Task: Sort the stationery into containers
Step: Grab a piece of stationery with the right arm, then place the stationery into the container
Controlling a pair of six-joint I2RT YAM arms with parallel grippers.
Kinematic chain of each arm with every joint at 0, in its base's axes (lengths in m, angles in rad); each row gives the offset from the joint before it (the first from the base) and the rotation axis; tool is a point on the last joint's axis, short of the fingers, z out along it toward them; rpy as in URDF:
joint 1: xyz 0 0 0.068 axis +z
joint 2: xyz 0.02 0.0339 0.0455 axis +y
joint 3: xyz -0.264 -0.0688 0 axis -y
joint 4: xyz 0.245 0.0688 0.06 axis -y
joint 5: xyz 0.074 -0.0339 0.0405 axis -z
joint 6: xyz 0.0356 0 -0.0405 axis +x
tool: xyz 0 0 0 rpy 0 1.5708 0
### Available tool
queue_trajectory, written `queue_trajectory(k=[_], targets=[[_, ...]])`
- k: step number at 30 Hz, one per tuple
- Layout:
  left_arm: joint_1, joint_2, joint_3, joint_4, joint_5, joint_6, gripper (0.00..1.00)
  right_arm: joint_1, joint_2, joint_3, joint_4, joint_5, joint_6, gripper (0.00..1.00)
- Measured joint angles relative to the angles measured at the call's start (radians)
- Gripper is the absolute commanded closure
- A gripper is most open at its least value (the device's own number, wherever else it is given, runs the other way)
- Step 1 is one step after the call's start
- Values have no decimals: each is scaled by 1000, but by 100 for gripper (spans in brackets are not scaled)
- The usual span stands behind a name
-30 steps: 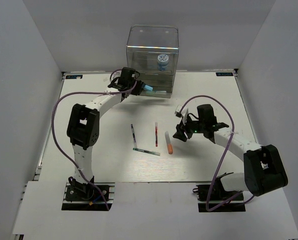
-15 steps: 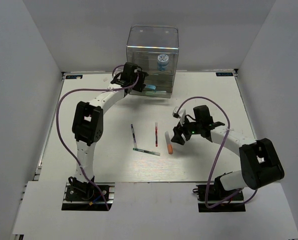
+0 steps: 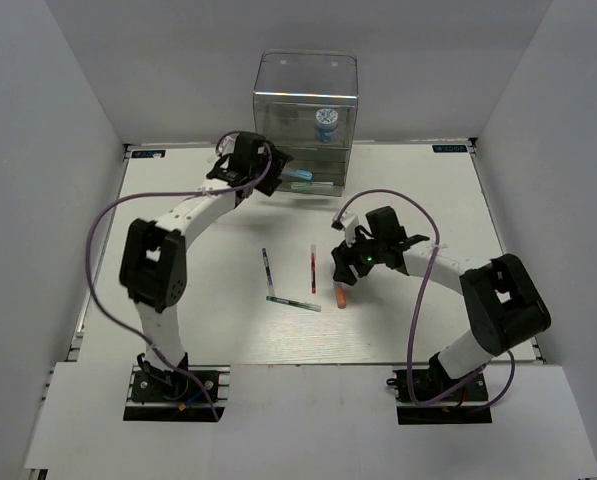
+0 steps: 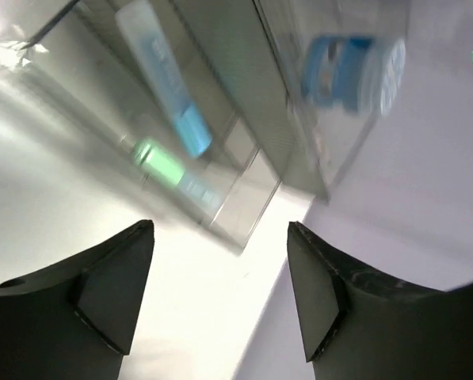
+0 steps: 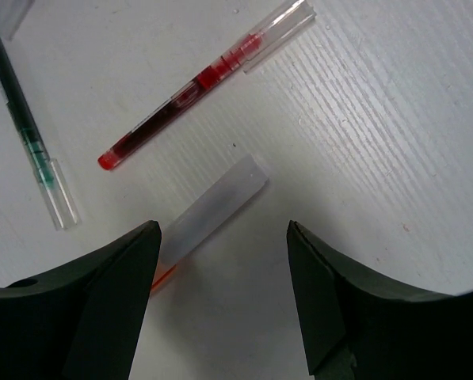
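Observation:
The clear organiser [image 3: 306,95] stands at the back, with the blue-and-white tape roll [image 3: 326,122] in its upper compartment. A light-blue marker [image 4: 165,75] and a pale-green marker [image 4: 161,162] lie in a lower drawer. My left gripper [image 3: 270,168] is open and empty just left of that drawer. On the table lie a dark pen [image 3: 266,268], a red pen [image 3: 312,268], a green pen [image 3: 293,302] and an orange marker [image 5: 208,214] with a pale cap. My right gripper [image 3: 344,262] hangs open over the marker, which lies by its left finger [image 5: 101,301].
The organiser's wall [image 4: 244,119] fills the upper left wrist view, and white table shows below it. White walls enclose the table on three sides. The red pen [image 5: 196,87] and green pen [image 5: 26,134] lie just beyond the right gripper's fingers.
My left gripper has opened and let go of the light-blue marker, which now lies in the drawer. My right arm has moved left over the orange marker, its jaws a little wider.

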Motion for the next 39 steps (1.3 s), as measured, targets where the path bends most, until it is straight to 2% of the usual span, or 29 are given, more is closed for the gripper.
queue_trajectory(k=[3, 6, 10, 13, 14, 17, 18, 21, 27, 33, 39], targets=[[-3, -189, -170, 46, -23, 123, 13, 29, 55, 34, -1, 51, 41, 29], [-3, -422, -383, 134, -51, 229, 9, 57, 95, 53, -1, 95, 68, 36], [3, -644, -573, 177, -104, 310, 7, 93, 106, 65, -6, 147, 85, 46], [5, -727, -668, 166, -145, 344, 7, 109, 112, 68, -12, 180, 89, 62], [3, -746, -694, 155, -158, 355, 7, 111, 114, 70, -14, 187, 91, 74], [1, -809, -774, 105, -188, 372, 7, 115, 116, 71, -16, 196, 91, 91], [1, -835, -803, 89, -195, 373, 7, 115, 116, 71, -16, 197, 88, 99], [1, -908, -868, 53, -213, 369, 7, 115, 113, 76, -27, 195, 53, 100], [0, -961, -934, 28, -225, 346, 7, 99, 63, 157, -42, 177, -135, 100], [0, -961, -956, 17, -225, 337, 6, 68, 43, 304, 140, 112, -311, 100], [0, -1006, -997, 5, -224, 333, 6, 35, 206, 490, 327, 61, -392, 100]])
